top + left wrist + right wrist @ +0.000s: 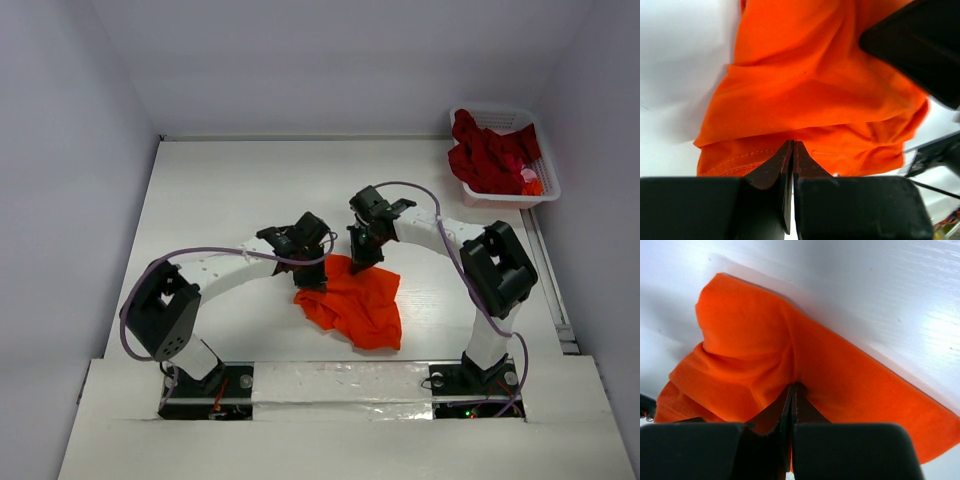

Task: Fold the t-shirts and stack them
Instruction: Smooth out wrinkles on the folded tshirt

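Note:
A bright orange t-shirt [355, 305] lies crumpled on the white table between the two arms. My left gripper [313, 277] is at its upper left edge. In the left wrist view its jaws [792, 144] are shut, the tips pinching the stitched hem of the orange t-shirt [810, 85]. My right gripper [362, 258] is at the cloth's top edge. In the right wrist view its jaws [792, 386] are shut on a gathered fold of the orange t-shirt [750, 350]. Darker red t-shirts [490, 155] are piled in the basket.
A white lattice basket [548, 172] stands at the back right corner of the table. Grey walls close in the table on the left, back and right. The right arm's black gripper body [920, 50] shows at the upper right of the left wrist view.

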Tool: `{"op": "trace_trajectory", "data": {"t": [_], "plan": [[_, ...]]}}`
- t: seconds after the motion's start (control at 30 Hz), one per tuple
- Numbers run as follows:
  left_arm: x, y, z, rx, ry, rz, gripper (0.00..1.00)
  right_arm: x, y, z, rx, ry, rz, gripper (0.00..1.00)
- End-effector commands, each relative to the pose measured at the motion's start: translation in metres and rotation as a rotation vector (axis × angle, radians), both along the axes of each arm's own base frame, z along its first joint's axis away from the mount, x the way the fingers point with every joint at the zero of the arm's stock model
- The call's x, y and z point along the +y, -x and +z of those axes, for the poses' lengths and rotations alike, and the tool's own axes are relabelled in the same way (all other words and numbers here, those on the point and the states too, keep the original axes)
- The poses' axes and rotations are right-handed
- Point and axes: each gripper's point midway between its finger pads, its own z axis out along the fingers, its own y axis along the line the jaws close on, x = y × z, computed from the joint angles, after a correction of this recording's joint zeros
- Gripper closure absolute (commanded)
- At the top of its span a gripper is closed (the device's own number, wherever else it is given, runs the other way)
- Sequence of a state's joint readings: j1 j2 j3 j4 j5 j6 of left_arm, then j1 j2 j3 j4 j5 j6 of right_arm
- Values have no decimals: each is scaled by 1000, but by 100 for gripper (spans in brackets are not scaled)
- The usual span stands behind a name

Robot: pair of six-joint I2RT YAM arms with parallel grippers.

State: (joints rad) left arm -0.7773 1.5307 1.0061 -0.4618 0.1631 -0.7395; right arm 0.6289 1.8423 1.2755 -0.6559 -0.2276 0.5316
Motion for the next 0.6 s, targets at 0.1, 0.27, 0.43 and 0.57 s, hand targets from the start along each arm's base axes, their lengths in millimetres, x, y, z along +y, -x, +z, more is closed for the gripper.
{"op": "trace_trajectory", "data": {"t": [0.1,0.27,0.43,0.57], "plan": [[18,19,-29,42,-101,-19,100,18,-1,-4,19,-75,12,100],[32,27,-48,65,-176,-10,100,21,-2,-5,27,-82,19,100],[45,52,-66,97,-235,-45,100,23,-3,-7,32,-85,20,100],[50,61,-68,110,-239,-38,100,24,-4,-8,34,-87,17,100]]}}
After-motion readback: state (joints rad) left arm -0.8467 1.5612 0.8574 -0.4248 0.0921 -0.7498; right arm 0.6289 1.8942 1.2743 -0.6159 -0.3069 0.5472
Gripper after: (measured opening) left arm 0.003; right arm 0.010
